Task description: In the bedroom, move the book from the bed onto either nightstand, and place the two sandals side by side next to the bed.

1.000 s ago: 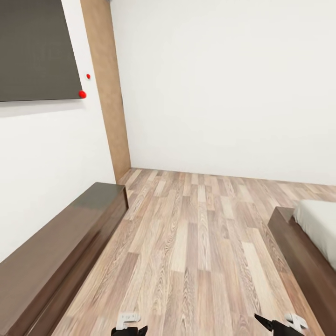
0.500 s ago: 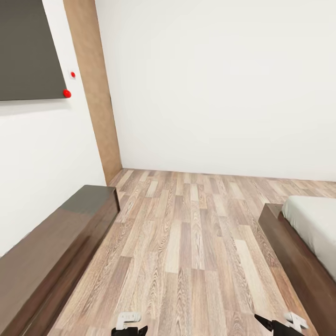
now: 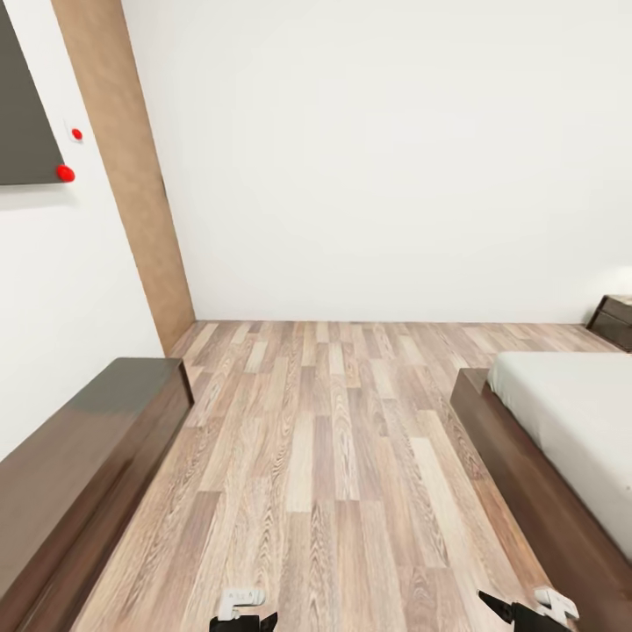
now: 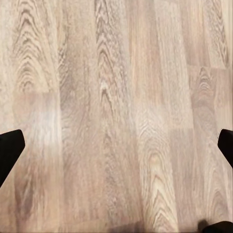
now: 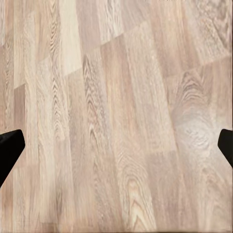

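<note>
Lengthwise, the bed (image 3: 562, 439) runs toward the nightstand (image 3: 614, 320) — both pincers gape.

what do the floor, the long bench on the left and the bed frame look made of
Floor: matte wood planks, visible grain and seams. Bench cabinet: dark brown wood, probably lacquered, since its top shows a sheen. Bed frame: similar dark wood, grain too faint to tell.

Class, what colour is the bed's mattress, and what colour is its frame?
The mattress is plain light grey; the bed's frame is dark brown wood, best seen in the head view.
</note>
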Robot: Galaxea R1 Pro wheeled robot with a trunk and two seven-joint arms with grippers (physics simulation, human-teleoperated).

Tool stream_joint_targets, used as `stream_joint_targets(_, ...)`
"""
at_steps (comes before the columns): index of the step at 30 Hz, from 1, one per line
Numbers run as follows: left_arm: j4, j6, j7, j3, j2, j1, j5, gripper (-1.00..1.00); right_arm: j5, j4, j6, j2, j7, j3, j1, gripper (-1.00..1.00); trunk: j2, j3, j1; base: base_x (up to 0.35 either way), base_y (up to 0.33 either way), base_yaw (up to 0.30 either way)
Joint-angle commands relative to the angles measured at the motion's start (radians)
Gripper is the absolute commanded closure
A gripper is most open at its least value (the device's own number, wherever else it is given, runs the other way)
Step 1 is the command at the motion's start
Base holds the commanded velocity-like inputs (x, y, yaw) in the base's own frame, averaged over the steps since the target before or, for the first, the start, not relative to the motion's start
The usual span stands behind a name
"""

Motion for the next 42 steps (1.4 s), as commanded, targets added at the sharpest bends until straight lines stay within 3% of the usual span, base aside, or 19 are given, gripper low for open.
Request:
stream_joint_targets(1,0.002,-0.004,-0.004,-0.008,0.000,-0.001,0.009,-1.00,0.000,0.002,-0.002,0.000,0.003,-0.002,-0.001,-1.00,0.000,-0.001,0.000,0.000,0.000,-0.255)
stream_joint_targets(42,0.002,-0.004,-0.004,-0.008,0.000,-0.001,0.009,-1.00,0.000,0.002,-0.002,0.003,0.003,-0.002,-0.001,-1.00,0.000,-0.023,0.000,0.000,0.000,-0.261)
